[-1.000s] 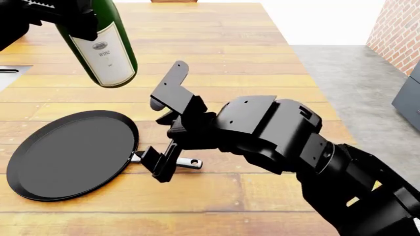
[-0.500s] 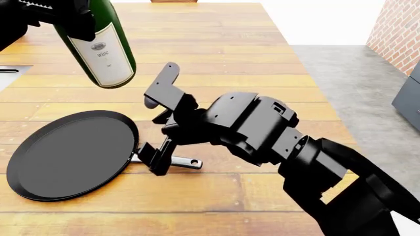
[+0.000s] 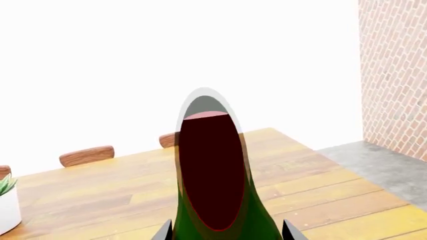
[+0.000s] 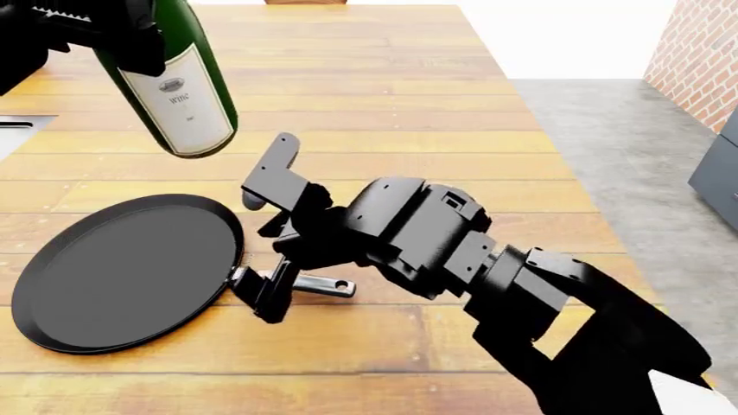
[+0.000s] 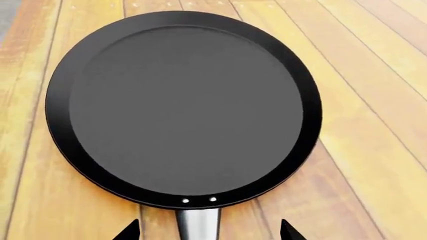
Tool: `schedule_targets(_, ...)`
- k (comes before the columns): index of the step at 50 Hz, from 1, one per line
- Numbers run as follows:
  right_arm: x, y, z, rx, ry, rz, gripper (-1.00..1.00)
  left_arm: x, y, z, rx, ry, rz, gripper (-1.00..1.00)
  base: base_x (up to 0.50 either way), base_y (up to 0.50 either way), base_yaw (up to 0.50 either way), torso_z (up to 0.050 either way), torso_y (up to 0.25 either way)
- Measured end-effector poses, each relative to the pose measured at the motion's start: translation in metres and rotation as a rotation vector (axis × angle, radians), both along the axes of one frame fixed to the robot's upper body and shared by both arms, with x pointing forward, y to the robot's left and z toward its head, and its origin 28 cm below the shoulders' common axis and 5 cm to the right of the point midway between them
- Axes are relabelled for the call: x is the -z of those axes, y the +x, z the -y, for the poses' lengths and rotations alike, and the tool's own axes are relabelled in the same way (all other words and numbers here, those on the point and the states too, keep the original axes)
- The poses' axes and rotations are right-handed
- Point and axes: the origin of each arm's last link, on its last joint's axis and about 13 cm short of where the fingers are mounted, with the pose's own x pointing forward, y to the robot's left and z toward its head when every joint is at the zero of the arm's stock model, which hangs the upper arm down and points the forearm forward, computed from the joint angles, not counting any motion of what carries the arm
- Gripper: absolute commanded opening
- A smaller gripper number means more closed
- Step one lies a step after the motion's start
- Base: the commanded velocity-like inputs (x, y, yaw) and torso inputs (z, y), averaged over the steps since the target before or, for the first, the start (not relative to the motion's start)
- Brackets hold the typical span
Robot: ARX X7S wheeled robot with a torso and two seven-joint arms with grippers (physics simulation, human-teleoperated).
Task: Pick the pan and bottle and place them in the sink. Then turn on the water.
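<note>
The dark green bottle (image 4: 175, 86) hangs tilted above the table's far left, cream label facing me, with my left gripper (image 4: 113, 35) shut on its upper body. The left wrist view looks along the bottle (image 3: 215, 200), with the gripper (image 3: 227, 233) tight on both sides. The black pan (image 4: 124, 271) lies flat on the wooden table (image 4: 461, 104), its silver handle (image 4: 323, 286) pointing right. My right gripper (image 4: 249, 246) is open and straddles the handle close to the rim. In the right wrist view the handle (image 5: 198, 226) lies between the gripper's (image 5: 207, 233) spread fingers, gaps on both sides. A sliver of the sink's rim (image 4: 14, 126) shows at the left edge.
A white plant pot (image 3: 7, 207) and wooden chair backs (image 3: 87, 155) stand at the table's far side. The table's right edge drops to grey floor (image 4: 623, 138), with a brick wall (image 4: 697, 52) and a dark cabinet (image 4: 717, 169) beyond.
My right arm has swung left and down, bringing its open fingers around the pan's handle nearer the rim. The held bottle has drifted slightly left.
</note>
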Motion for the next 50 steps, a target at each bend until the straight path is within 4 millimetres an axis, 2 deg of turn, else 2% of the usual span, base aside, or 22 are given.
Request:
schedule_targets(24,0.022,-0.002,-0.005,-0.022,-0.032,-0.054,1.0,0.004,0.001,-0.003,-0.005,-0.011,-0.006,-1.0,0.0,0.0,0.0,0.0,0.001)
schedule_targets(25,0.023,-0.002,-0.005,-0.023,-0.031,-0.055,-1.0,0.004,0.001,-0.003,-0.005,-0.011,-0.007,-1.0,0.0,0.0,0.0,0.0,0.0)
schedule_targets(50,0.026,-0.003,0.0,-0.008,-0.007,-0.07,-1.0,0.002,0.0,-0.002,-0.007,-0.014,-0.004,-1.0,0.0,0.0,0.0,0.0,0.001)
